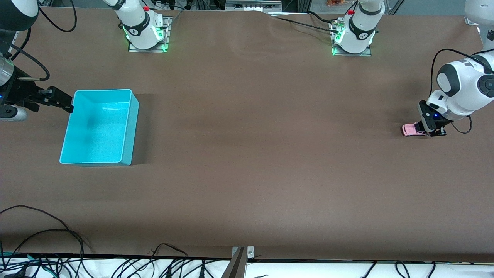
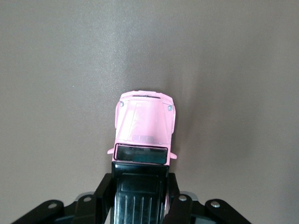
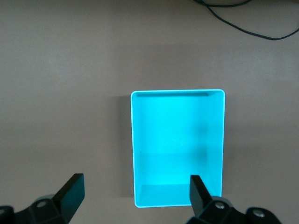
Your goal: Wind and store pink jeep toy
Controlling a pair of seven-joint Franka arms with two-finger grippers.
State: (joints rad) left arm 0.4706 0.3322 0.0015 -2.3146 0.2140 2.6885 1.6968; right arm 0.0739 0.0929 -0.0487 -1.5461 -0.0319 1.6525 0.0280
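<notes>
At the right arm's end of the brown cloth-covered table [image 1: 247, 154], the right arm's black two-finger gripper [image 1: 61, 101] hangs beside the rim of the turquoise rectangular plastic bin [image 1: 101, 127], at the bin's edge toward that end of the table; in the right wrist view its fingers [image 3: 72, 191] stand spread wide apart with nothing between them, one finger over bare cloth and the other over a wall of the bin [image 3: 177, 144]; the bin holds nothing, and its open top faces up. Well apart from it, at the left arm's end of the table, the small boxy pink jeep toy with a black roof [image 1: 413, 129] sits on the cloth on its wheels; the left arm's black two-finger gripper [image 1: 433, 130] is down at the toy's rear; in the left wrist view its fingers [image 2: 103, 189] press against both sides of the black roof section of the jeep [image 2: 145, 128], clamped on it, while the pink bonnet points away from the gripper.
</notes>
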